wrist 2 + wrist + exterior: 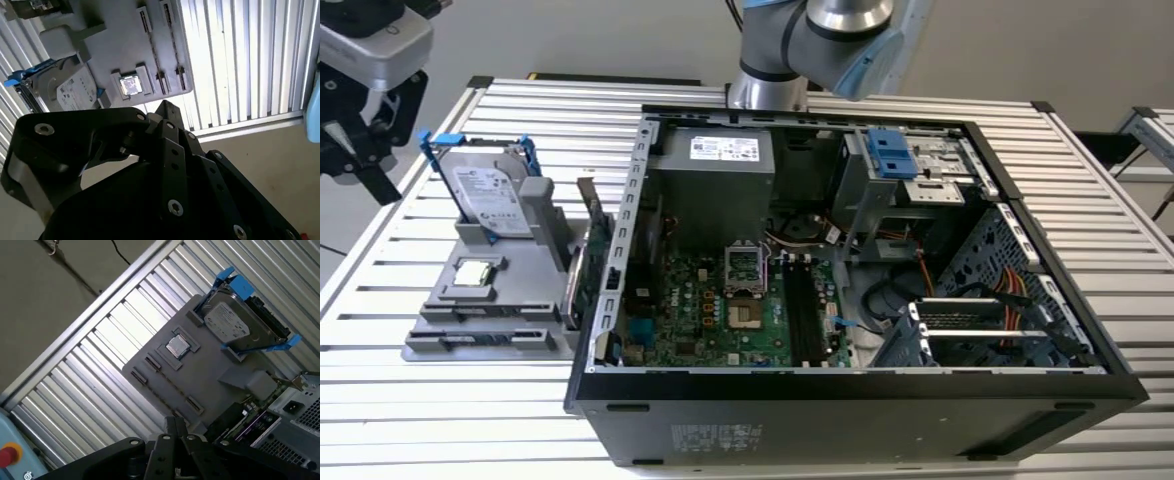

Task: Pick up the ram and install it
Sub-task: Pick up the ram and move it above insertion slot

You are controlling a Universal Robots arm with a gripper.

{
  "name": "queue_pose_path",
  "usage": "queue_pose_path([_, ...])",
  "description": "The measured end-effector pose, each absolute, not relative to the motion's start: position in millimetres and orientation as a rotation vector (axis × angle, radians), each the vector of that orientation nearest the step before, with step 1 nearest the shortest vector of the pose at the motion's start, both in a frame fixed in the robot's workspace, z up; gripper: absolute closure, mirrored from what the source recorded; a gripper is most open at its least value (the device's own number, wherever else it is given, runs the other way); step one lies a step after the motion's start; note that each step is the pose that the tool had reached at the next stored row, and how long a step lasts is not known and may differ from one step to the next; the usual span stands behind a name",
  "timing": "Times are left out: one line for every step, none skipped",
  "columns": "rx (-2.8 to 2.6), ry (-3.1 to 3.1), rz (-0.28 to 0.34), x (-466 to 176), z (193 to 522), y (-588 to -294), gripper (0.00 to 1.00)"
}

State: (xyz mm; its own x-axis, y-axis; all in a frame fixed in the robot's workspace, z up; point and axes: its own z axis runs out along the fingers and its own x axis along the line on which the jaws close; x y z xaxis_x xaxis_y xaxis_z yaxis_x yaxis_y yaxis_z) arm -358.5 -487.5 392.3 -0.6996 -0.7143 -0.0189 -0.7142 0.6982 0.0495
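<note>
Seemingly the ram (579, 262) stands on its long edge along the near edge of the grey holder (480, 300). Its long axis runs from left to right in the exterior view (seen edge-on, chips hard to make out). The green card (600, 250) to its right leaves it in view. The gripper (174, 424) hangs past the table's edge at the exterior view's left, fingers together on nothing.
</note>
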Motion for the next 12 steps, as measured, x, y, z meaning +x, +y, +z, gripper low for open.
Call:
queue_pose_path([1.239, -2.884, -0.083, -358.4, 392.3, -487.5, 1.0])
queue_pose_path([1.262, -2.873, -0.083, -358.5, 392.3, -487.5, 1.0])
queue_pose_path([1.284, -2.863, -0.083, -358.4, 392.3, -487.5, 1.0])
queue_pose_path([1.306, -2.852, -0.083, -358.5, 392.3, -487.5, 1.0])
queue_pose_path([1.325, -2.843, -0.083, -358.5, 392.3, -487.5, 1.0])
queue_pose_path([1.343, -2.834, -0.083, -358.4, 392.3, -487.5, 1.0])
queue_pose_path([1.359, -2.826, -0.083, -358.4, 392.3, -487.5, 1.0])
queue_pose_path([1.377, -2.817, -0.083, -358.4, 392.3, -487.5, 1.0])
queue_pose_path([1.393, -2.809, -0.083, -358.3, 392.3, -487.5, 1.0])
queue_pose_path([1.411, -2.8, -0.083, -358.4, 392.3, -487.5, 1.0])
queue_pose_path([1.428, -2.792, -0.082, -358.3, 392.3, -487.5, 1.0])
queue_pose_path([1.445, -2.783, -0.081, -358.3, 392.3, -487.6, 1.0])
